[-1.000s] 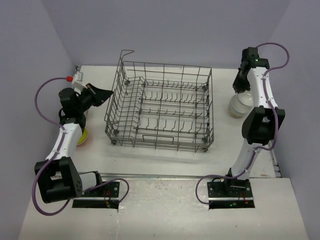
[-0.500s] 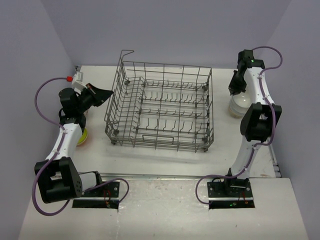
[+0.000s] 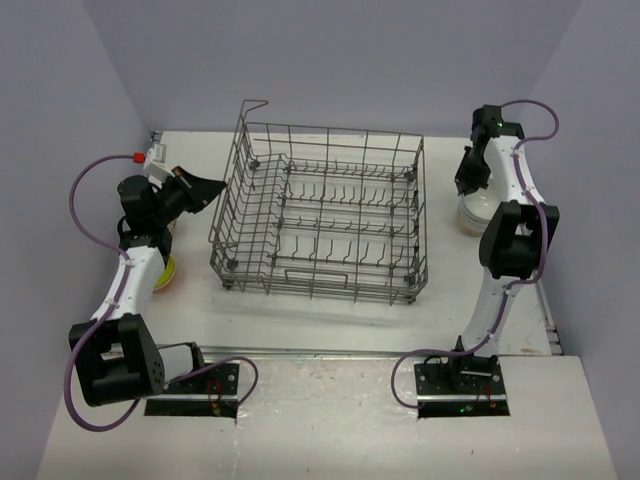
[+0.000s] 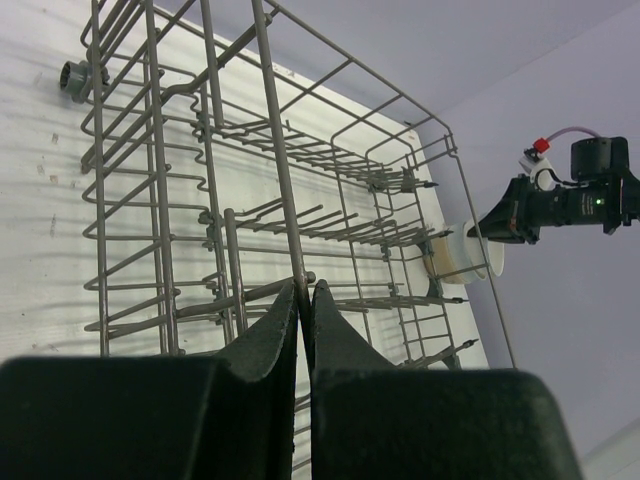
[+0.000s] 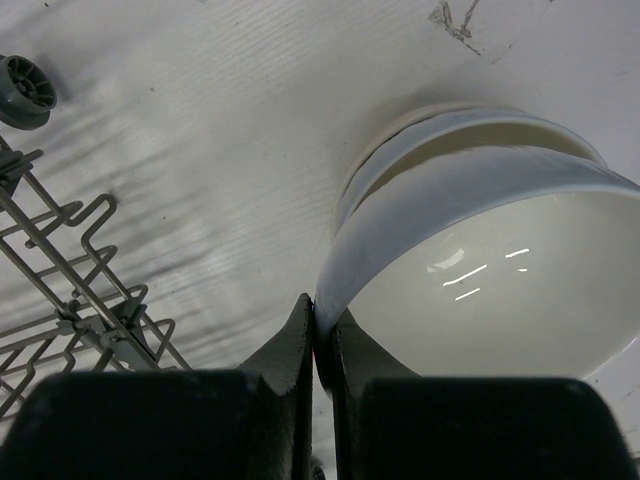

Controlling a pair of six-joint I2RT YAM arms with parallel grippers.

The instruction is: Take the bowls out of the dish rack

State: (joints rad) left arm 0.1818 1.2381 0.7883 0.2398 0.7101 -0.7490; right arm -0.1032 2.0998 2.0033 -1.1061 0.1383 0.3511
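The grey wire dish rack (image 3: 320,215) stands mid-table with no bowls in it; it also shows in the left wrist view (image 4: 200,200). My right gripper (image 3: 468,186) is shut on the rim of a white bowl (image 5: 480,280). It holds the bowl tilted on a second white bowl (image 5: 400,145) right of the rack, where the stack (image 3: 478,212) sits. My right gripper (image 5: 320,318) pinches the near rim. My left gripper (image 3: 216,188) is shut on the wire of the rack's left rim. In its wrist view the left gripper (image 4: 306,292) points across the rack at the white bowls (image 4: 468,262).
A yellow bowl (image 3: 163,272) sits on the table under the left arm. A grey rack wheel (image 5: 24,90) and the rack's corner wires (image 5: 70,290) lie left of the white bowls. Walls close in on the left, back and right.
My right arm has come down a little, with the gripper still on the white bowl at the stack. The left arm has not moved.
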